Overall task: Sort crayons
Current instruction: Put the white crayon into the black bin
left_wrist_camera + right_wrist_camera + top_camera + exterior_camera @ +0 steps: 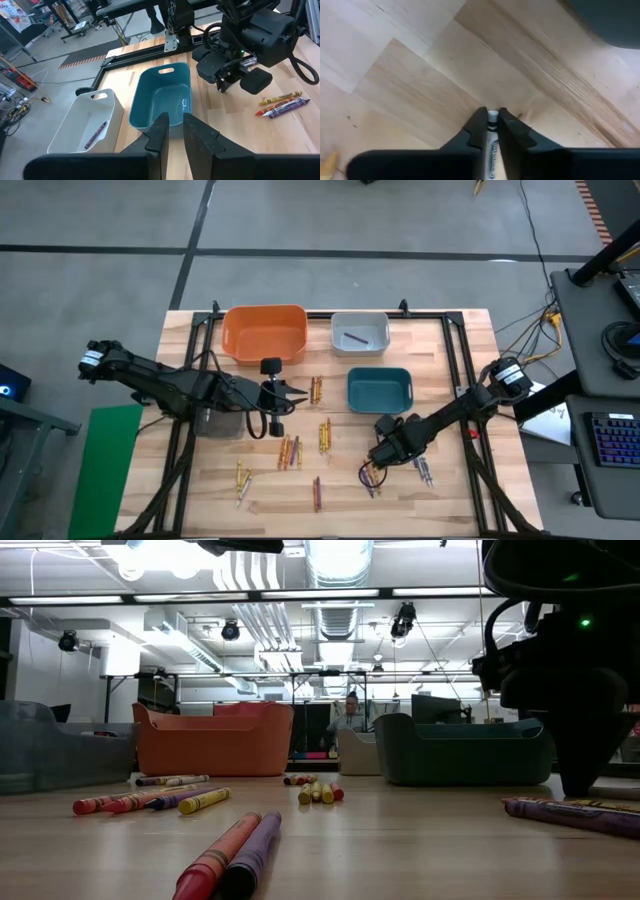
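orange bin (pixel 264 333), white bin (pixel 360 332), teal bin (pixel 380 389), wooden table (pixel 452 355)

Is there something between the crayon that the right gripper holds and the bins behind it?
Nothing visible. The right gripper is shut on a white crayon low at the table. Between it and the teal bin, the nearest bin, only bare wood shows. The other crayons lie to the sides.

We look straight down on the counter (pixel 450 410), level across it, and closely from both wrists; the teal bin (pixel 379 389) shows in all four views.
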`<state>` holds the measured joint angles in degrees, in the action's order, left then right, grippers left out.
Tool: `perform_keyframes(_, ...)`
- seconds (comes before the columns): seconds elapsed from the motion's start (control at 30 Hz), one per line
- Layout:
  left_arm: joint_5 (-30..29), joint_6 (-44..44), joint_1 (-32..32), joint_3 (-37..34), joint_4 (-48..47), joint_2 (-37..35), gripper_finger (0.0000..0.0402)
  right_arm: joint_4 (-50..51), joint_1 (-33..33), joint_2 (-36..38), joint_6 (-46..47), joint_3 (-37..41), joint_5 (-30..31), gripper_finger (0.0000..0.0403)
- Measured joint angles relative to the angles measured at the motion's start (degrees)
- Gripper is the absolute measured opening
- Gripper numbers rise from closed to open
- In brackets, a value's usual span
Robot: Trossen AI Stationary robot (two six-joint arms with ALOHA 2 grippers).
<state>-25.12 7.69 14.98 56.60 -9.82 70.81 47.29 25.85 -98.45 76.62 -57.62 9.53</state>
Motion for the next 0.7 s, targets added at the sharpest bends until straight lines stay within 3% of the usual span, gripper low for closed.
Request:
perform_keyframes(0.23,0.0,-0.3,0.0,0.0,0.4,-0.6,0.0039,0.2,0.0,0.6,0.2,-0.4,0.7,0.0013)
perform_keyframes(0.4,0.0,-1.6,0.6,0.0,0.8,-3.7,0.0039,-1.3,-0.1,3.4,-1.2,-3.0,4.4,0.0011)
perform_keyframes(0.7,0.2,-8.8,1.8,0.0,0.8,-11.5,0.0039,-6.4,-0.5,7.5,-14.1,-11.3,11.2,0.0011)
